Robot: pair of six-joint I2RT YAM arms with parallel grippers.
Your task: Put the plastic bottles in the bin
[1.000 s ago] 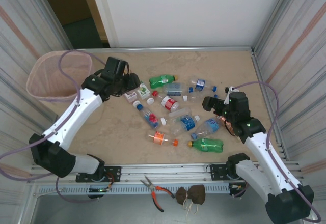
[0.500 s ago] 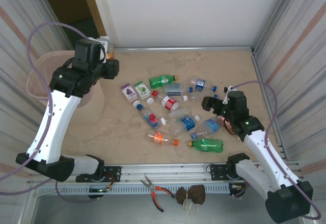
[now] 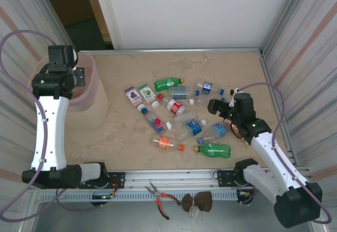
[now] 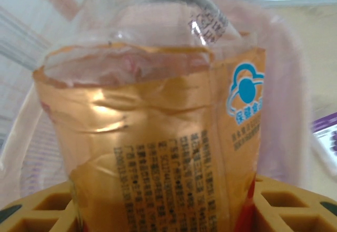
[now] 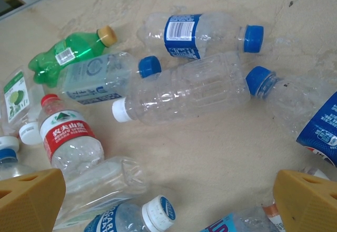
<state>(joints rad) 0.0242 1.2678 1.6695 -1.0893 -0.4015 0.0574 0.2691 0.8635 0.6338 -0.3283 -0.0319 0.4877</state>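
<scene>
A clear bottle with an orange label (image 4: pixel 152 137) stands upright between the jaws of my left gripper (image 4: pixel 160 213), which is shut on it. That gripper (image 3: pixel 76 77) hangs over the pale pink bin (image 3: pixel 93 92) at the table's left, and the bin's pink wall (image 4: pixel 287 84) shows behind the bottle. Several bottles lie scattered mid-table, among them a green one (image 3: pixel 167 83), a red-labelled one (image 3: pixel 175 107) and another green one (image 3: pixel 213 150). My right gripper (image 3: pixel 216 107) hovers open over bare table (image 5: pixel 168 182), near a white-capped clear bottle (image 5: pixel 184 92) and a blue-labelled one (image 5: pixel 195 30).
Two small clear bottles, one purple-labelled (image 3: pixel 131 94) and one green-labelled (image 3: pixel 148 93), lie left of the bottle cluster. Pliers (image 3: pixel 159 195) and a brown bundle (image 3: pixel 197 201) rest on the front rail. Corrugated panels wall both sides.
My left arm has swung from the bottle cluster to the left and now sits over the bin with the orange-labelled bottle. The right arm has barely moved.
</scene>
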